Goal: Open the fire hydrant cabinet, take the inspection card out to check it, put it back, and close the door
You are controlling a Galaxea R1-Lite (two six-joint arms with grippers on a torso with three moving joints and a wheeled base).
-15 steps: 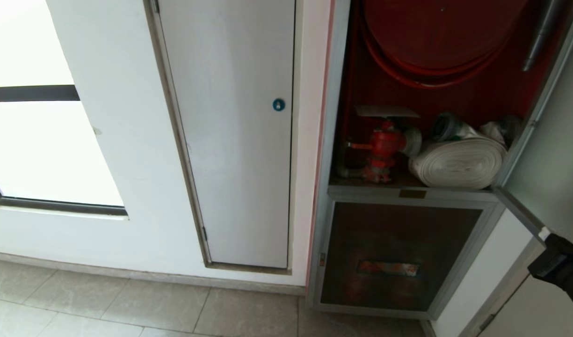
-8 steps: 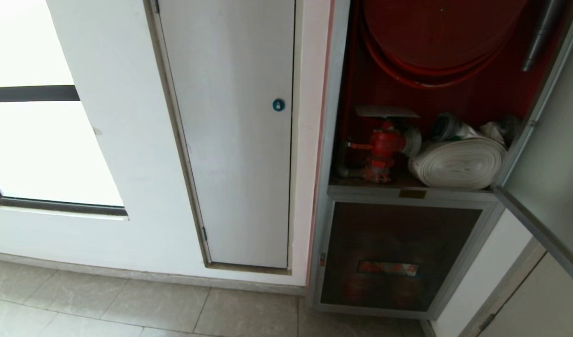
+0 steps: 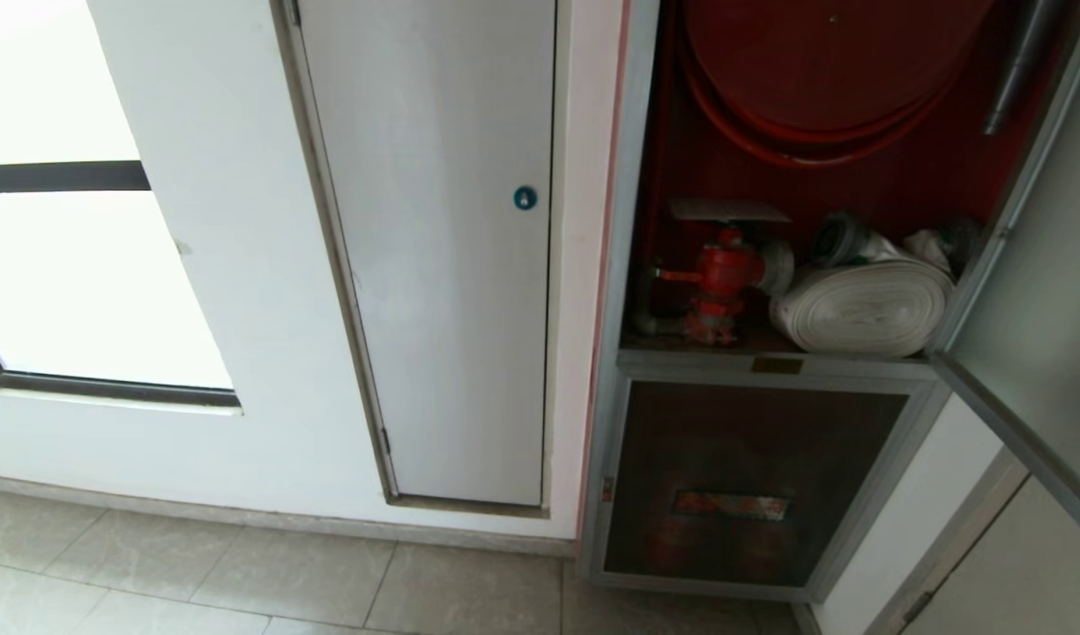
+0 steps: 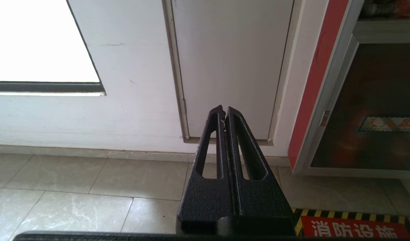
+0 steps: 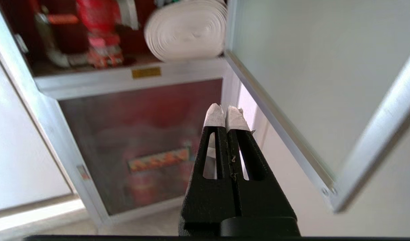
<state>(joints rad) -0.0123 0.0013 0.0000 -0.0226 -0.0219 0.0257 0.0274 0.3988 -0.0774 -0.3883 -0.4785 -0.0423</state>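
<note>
Door [image 3: 1033, 291] of fire hydrant cabinet [image 3: 628, 265] swung open for card access; inspection card visible on top of red valve. R tool [image 5: 225, 112] closed, empty, facing compartment; L tool [image 4: 224, 112] closed, empty, parked low

Counts around the open fire hydrant cabinet [image 3: 623, 265]

Showing in the head view: one swung-open door [image 3: 1033, 291] at 3 o'clock, one red hydrant valve [image 3: 720, 278], one white rolled hose [image 3: 861, 309], one red hose reel [image 3: 822, 70] at 1 o'clock, one plain white door [image 3: 443, 265], one lower glass panel [image 3: 751, 481].

Fire hydrant cabinet [image 3: 628, 265], door [image 3: 1033, 317] wide open
</note>
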